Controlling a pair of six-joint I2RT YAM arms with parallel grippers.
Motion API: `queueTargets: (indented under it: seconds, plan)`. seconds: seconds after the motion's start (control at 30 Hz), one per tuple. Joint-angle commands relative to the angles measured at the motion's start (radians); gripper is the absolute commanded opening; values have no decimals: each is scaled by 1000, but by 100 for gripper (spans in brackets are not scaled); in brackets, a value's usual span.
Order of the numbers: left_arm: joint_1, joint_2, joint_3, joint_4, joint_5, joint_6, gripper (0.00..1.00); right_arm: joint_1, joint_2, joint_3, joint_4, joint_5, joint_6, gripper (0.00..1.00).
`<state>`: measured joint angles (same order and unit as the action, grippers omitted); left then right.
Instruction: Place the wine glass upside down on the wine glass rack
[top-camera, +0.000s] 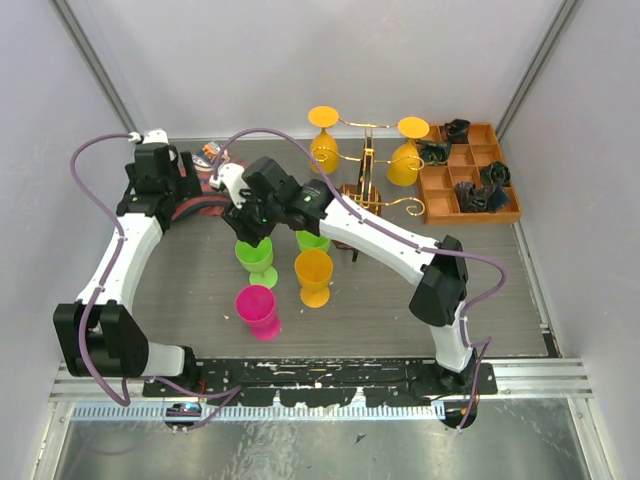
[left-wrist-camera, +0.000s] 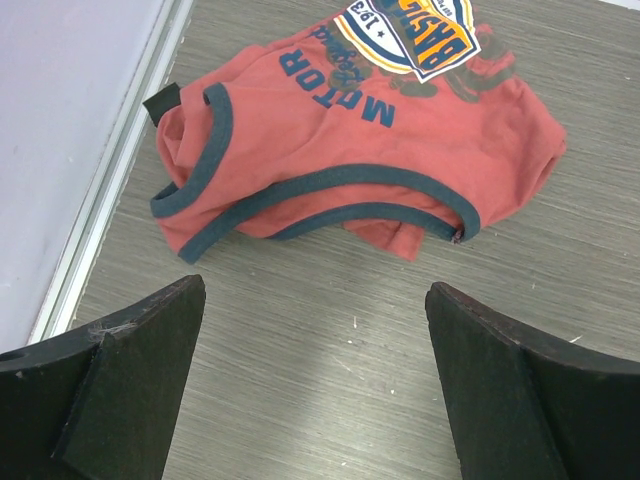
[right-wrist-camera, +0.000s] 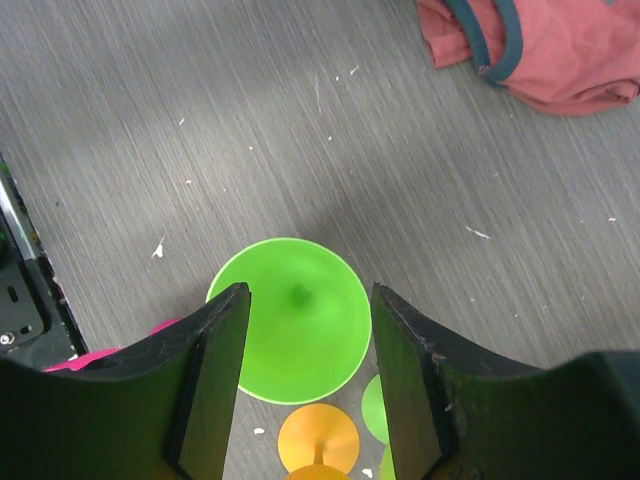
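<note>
A green wine glass (top-camera: 254, 252) stands upright on the table, left of the middle. My right gripper (top-camera: 250, 230) hovers just over its bowl. Seen from the right wrist, the green bowl (right-wrist-camera: 295, 320) lies below and between the fingers of the open right gripper (right-wrist-camera: 310, 290), with the left finger covering part of its rim. The wine glass rack (top-camera: 365, 185), gold wire on a dark base, stands at the back with two orange glasses (top-camera: 323, 145) (top-camera: 404, 160) hanging upside down. My left gripper (left-wrist-camera: 315, 288) is wide open and empty over bare table.
A second green glass (top-camera: 312, 240), an orange glass (top-camera: 313, 275) and a pink glass (top-camera: 258, 310) stand close around the first. A red shirt (left-wrist-camera: 340, 150) lies at the back left. An orange-brown compartment tray (top-camera: 470, 205) sits at the back right.
</note>
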<state>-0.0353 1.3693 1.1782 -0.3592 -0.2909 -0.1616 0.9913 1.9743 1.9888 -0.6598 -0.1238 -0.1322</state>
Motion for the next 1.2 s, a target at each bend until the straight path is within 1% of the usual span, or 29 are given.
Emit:
queueTargets:
  seconds: [0.0,0.2,0.37,0.53,0.7,1.17]
  plan:
    - [6,-32,-13,14,-23,-7,98,23,-9,46,-29,18,12,57]
    - [6,-34,-15,11,-27,-9,98,47,4,70,-84,-2,34,57]
    - [6,-34,-17,8,-25,-13,98,69,10,72,-100,-53,56,57]
    - [6,-43,-24,4,-25,-17,98,84,34,76,-145,-16,56,57]
    - [6,-49,-31,5,-27,-27,98,89,40,49,-152,32,51,56]
    - [6,-51,-25,-7,-27,-47,98,99,88,-2,-124,78,19,48]
